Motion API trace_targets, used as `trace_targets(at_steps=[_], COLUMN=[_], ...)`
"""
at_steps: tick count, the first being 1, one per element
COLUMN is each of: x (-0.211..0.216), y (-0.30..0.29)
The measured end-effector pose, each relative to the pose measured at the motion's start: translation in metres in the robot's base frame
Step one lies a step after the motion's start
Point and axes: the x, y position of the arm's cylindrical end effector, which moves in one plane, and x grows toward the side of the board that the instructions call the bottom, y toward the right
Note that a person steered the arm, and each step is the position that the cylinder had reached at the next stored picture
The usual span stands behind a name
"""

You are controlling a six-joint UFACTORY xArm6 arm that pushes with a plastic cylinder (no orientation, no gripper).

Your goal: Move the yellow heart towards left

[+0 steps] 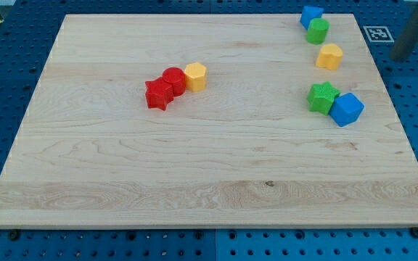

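Note:
The yellow hexagon (195, 76) lies left of the board's middle, near the view's top. It touches a red cylinder (174, 78) on its left, and a red star (159, 94) sits against the cylinder's lower left. My tip (400, 58) is off the board at the view's far right, over the blue perforated table. It is far from the yellow hexagon and touches no block. The rod looks blurred.
A blue block (310, 14), a green block (317, 30) and a second yellow block (329, 56) line the board's top right. A green star (323, 97) and a blue block (347, 109) touch each other below them. A marker tag (375, 33) sits at the top right corner.

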Motion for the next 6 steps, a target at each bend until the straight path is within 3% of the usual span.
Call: trace_targets(at_steps=[4, 5, 6], x=[-0.002, -0.001, -0.001], y=[-0.162, -0.16, -0.112])
